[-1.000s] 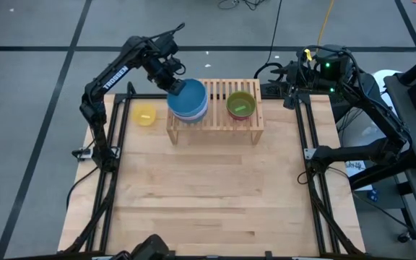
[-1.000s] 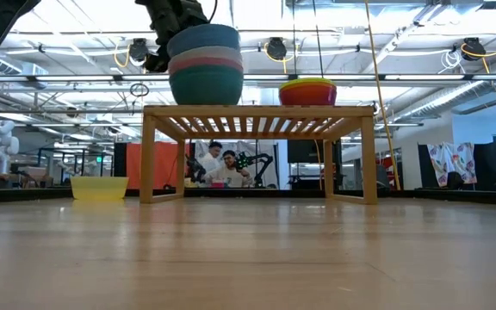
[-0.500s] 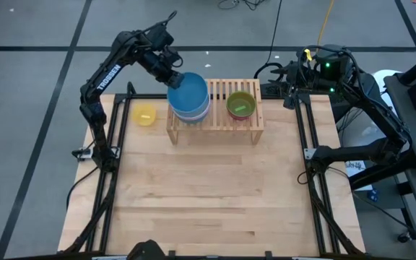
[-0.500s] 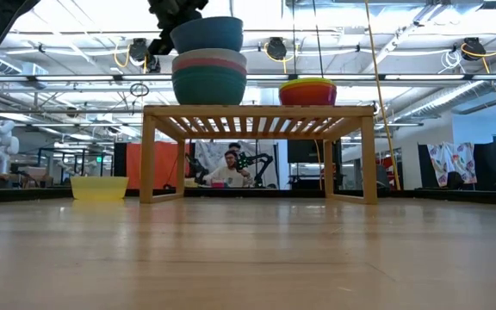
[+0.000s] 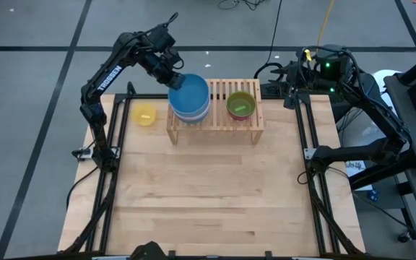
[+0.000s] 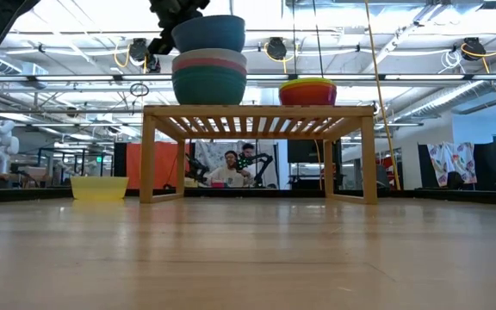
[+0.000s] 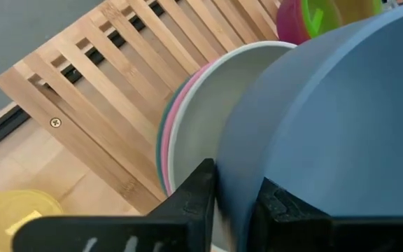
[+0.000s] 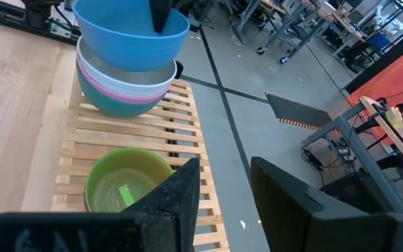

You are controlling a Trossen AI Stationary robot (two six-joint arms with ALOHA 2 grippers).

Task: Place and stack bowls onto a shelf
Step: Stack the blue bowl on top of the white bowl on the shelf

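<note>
You see one shelf (image 5: 215, 107) at the desk's (image 5: 208, 195) 12 o'clock edge. Four large bowls are there: teal (image 6: 208, 86), pink (image 6: 209, 63) and white (image 6: 209, 55) nested, with the blue bowl (image 6: 208, 33) lifted just above them, its rim pinched by the left tool (image 5: 172, 78). The lime bowl (image 5: 241, 105) tops another stack. One yellow bowl (image 5: 145, 114) sits at 10 o'clock; the front half lies open. The right tool (image 8: 222, 189) is spread.
</note>
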